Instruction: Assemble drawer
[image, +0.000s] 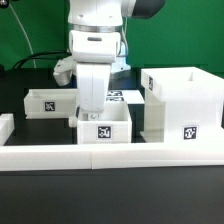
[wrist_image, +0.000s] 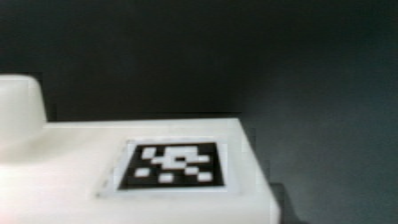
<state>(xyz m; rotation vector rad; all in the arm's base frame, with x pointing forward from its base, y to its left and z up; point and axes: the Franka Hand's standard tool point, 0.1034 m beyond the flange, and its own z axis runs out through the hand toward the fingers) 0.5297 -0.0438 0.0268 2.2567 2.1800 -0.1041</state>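
Note:
The tall box case (image: 181, 103) stands at the exterior view's right, with a tag low on its front. One shallow tray (image: 49, 101) lies at the left. A second tray (image: 104, 126) sits in the middle, by the rail. My gripper (image: 93, 108) points straight down at the middle tray's back left corner. Its fingertips are hidden behind the tray wall, so I cannot tell whether they grip anything. The wrist view shows a white face with a tag (wrist_image: 178, 165) close up and no fingers; I cannot tell which part it is.
A long low white border rail (image: 110, 153) runs along the front. The marker board (image: 120, 96) lies flat behind the arm. A small white block (image: 5, 126) sits at the far left. Green backdrop and cables are behind.

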